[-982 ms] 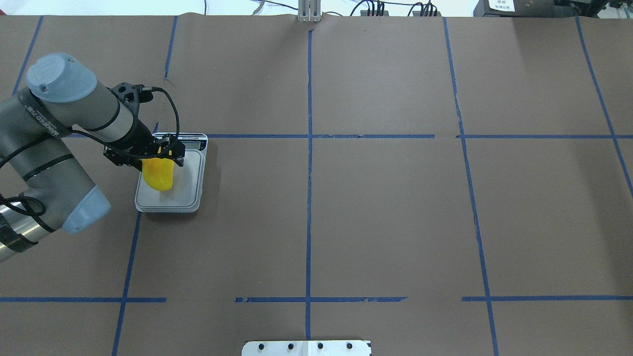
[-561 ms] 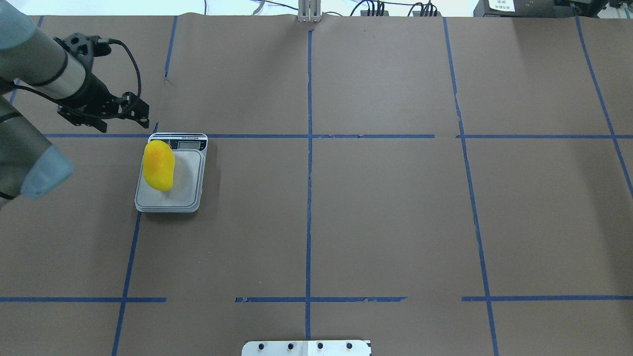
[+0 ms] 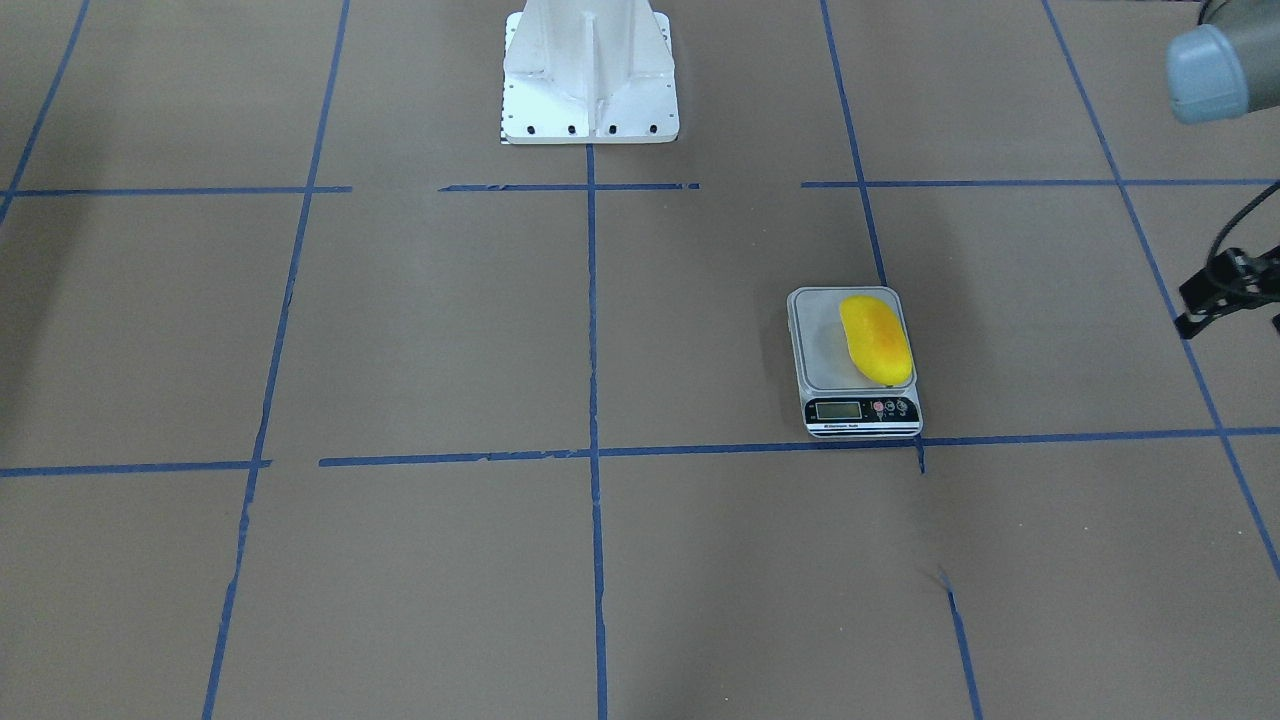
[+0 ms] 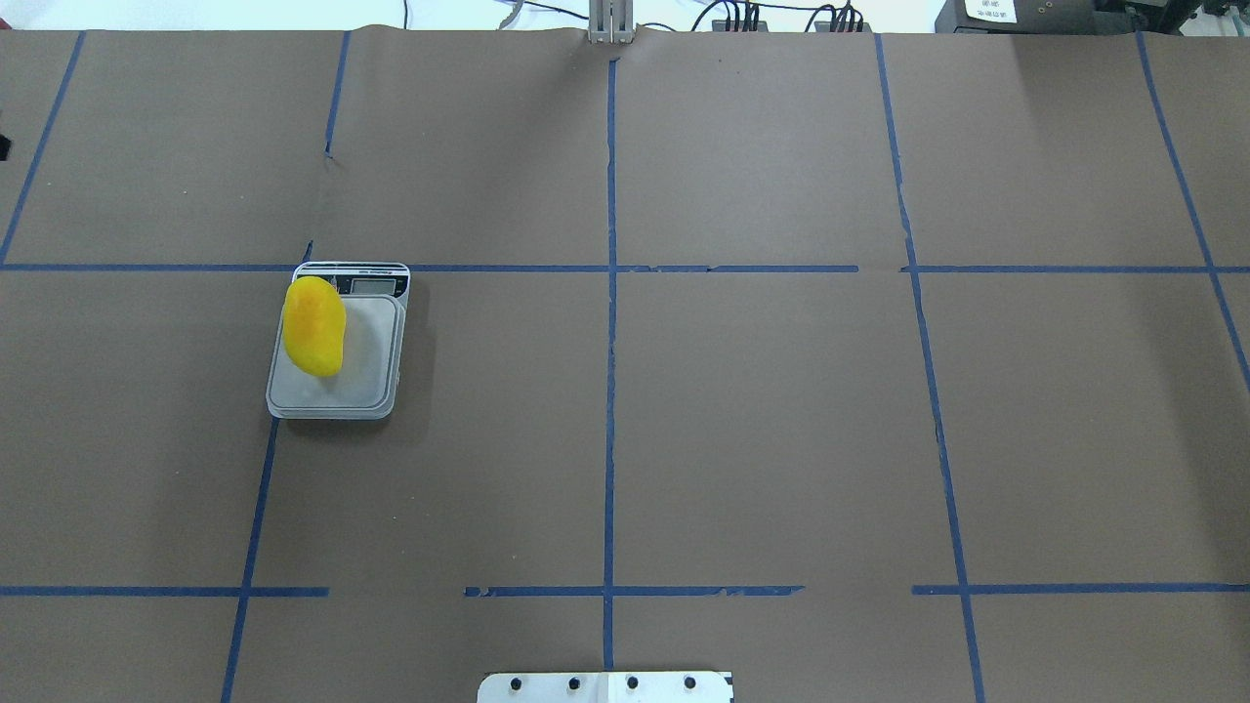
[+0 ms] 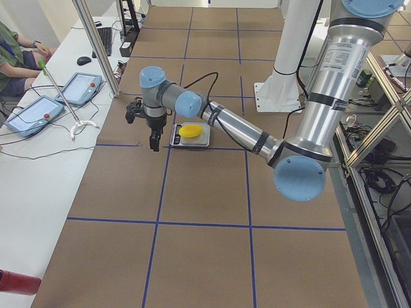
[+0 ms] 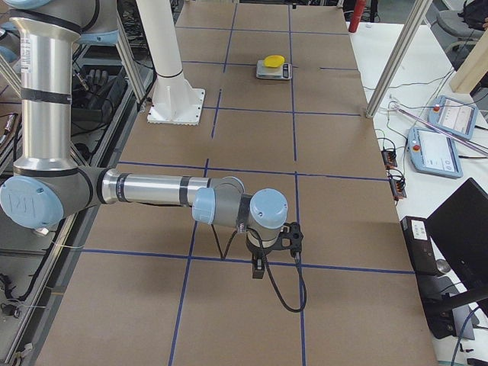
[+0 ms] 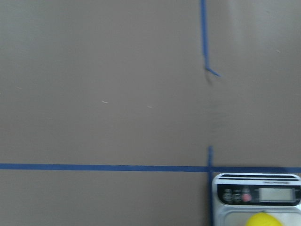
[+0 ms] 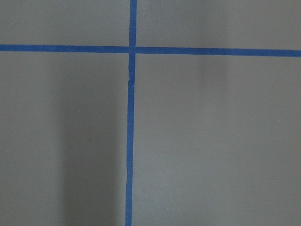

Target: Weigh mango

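- We count one mango (image 4: 312, 327) lying on one scale (image 4: 337, 392), near the left gripper (image 5: 154, 142) and apart from it.
- Its edge-cropped jaws are wide open.
- The right gripper (image 6: 258, 268) is well apart; likewise open.

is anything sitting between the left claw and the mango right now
Nothing visible does. The mango lies on the scale, and the left claw hangs off to one side of it. Only bare table paper lies between them.
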Available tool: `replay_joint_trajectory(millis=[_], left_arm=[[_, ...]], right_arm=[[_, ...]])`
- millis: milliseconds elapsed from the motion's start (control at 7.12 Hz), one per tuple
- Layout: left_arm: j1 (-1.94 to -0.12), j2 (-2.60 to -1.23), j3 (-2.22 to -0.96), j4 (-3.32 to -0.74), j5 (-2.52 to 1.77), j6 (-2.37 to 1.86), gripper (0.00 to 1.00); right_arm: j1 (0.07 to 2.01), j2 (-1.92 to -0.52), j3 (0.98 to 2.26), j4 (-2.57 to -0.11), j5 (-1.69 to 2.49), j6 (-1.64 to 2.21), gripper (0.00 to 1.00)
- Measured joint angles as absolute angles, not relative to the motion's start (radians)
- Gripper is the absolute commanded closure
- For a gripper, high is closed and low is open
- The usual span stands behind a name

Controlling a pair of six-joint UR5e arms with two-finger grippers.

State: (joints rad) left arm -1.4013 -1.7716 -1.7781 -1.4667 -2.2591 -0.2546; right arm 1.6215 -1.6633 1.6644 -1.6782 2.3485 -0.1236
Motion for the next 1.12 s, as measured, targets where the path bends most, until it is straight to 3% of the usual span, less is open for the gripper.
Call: replay_joint_trajectory(millis=[421, 1123], left_arm=[[-1.576, -1.668, -1.637, -1.469, -2.311, 0.105, 0.00], [-1.591, -1.625, -1.613, -1.482, -2.318, 0.144, 0.00]], right_arm=[[1.621, -1.663, 1.664, -1.678, 2.349, -0.123, 0.00], [1.621, -1.664, 1.664, -1.677, 2.349, -0.124, 0.00]])
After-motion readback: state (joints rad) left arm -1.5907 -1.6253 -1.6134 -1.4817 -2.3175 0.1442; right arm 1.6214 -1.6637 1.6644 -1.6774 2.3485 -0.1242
